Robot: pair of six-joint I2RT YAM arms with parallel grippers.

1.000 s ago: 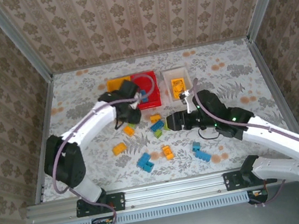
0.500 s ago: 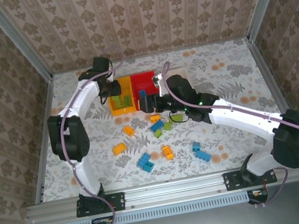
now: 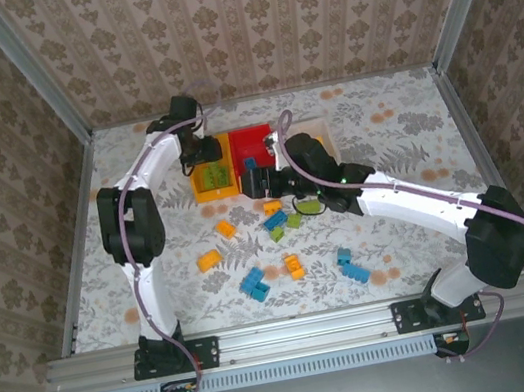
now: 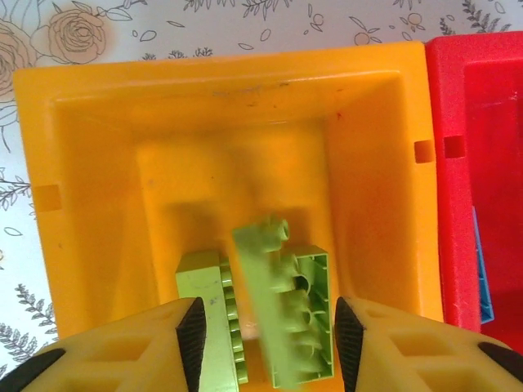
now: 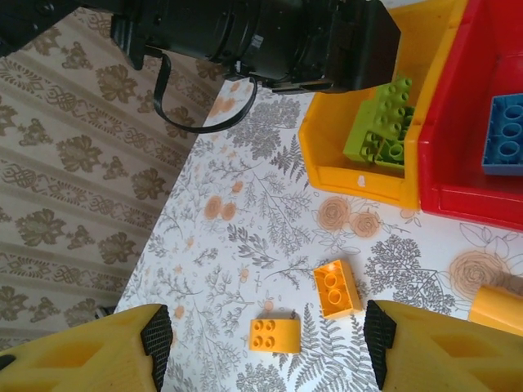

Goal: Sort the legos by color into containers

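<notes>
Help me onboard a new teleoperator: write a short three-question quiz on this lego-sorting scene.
1. True or false: the yellow bin holds orange bricks.
2. Multiple choice: the lego lying in the red bin is A) orange, B) blue, C) lime green.
3. Fill in: the right gripper hangs over the table with its jaws ___ and nothing between them.

Key: 1 false, it holds lime green legos. 2 B. 3 open.
</notes>
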